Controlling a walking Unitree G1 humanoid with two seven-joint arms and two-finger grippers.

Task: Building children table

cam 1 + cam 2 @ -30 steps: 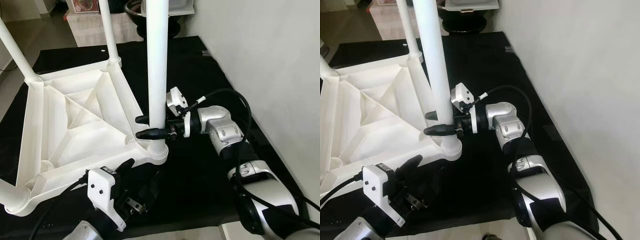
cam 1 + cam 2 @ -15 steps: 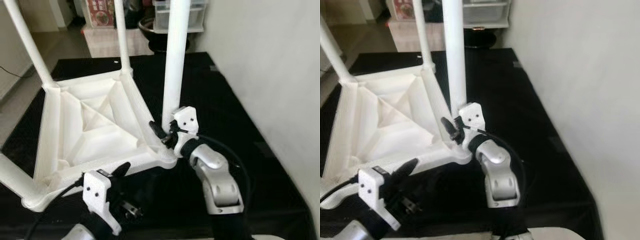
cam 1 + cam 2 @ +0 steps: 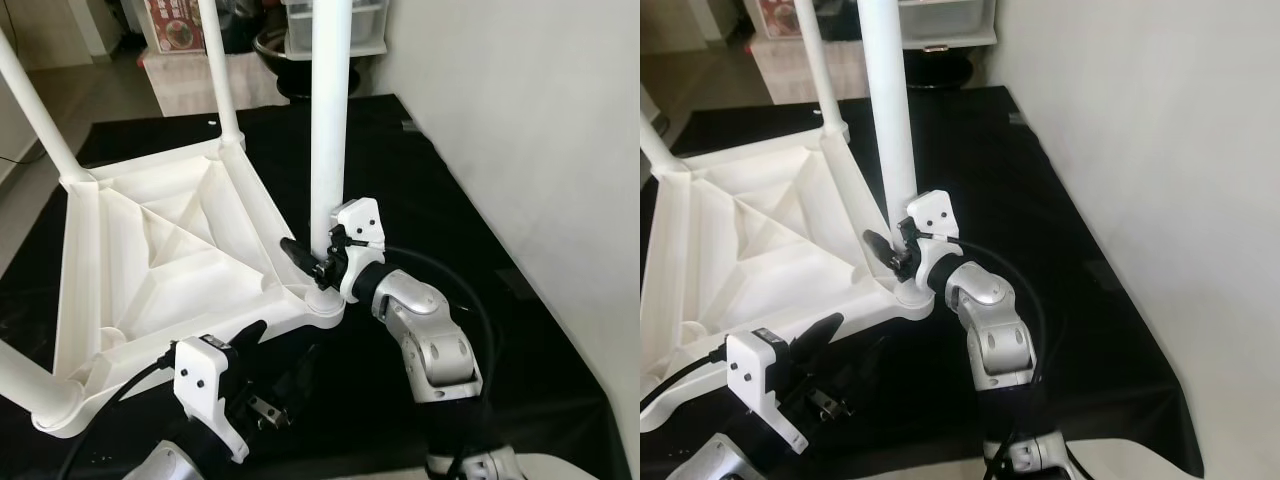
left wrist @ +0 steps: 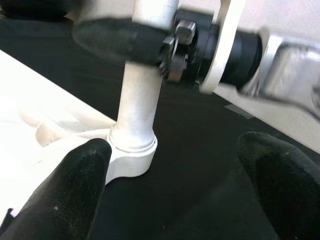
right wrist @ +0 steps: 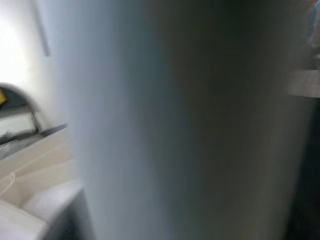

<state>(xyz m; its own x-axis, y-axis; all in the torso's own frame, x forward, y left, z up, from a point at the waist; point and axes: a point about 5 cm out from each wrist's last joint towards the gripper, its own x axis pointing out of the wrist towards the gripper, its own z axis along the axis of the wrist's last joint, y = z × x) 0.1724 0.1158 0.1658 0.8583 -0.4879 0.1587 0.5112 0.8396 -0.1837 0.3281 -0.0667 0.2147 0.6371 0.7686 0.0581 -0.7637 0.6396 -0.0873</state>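
Silver jointed right arm point(image 3: 430, 335), white wrist camera housings, black cables, black fingers point(image 4: 75, 185)

Table leg point(image 3: 329, 120), upright in its corner socket: top cut off by the upper edge of both eye views; in the right wrist view it was a pale blur at close range. Right gripper point(image 3: 318, 258): one black finger showed in front of the leg, the other was hidden behind it. Left gripper point(image 4: 175, 185): the bases of both fingers cut off by the lower edge of its wrist view. Upturned table top point(image 3: 150, 260): near corner and its leg cut off at the left edge of the eye views.
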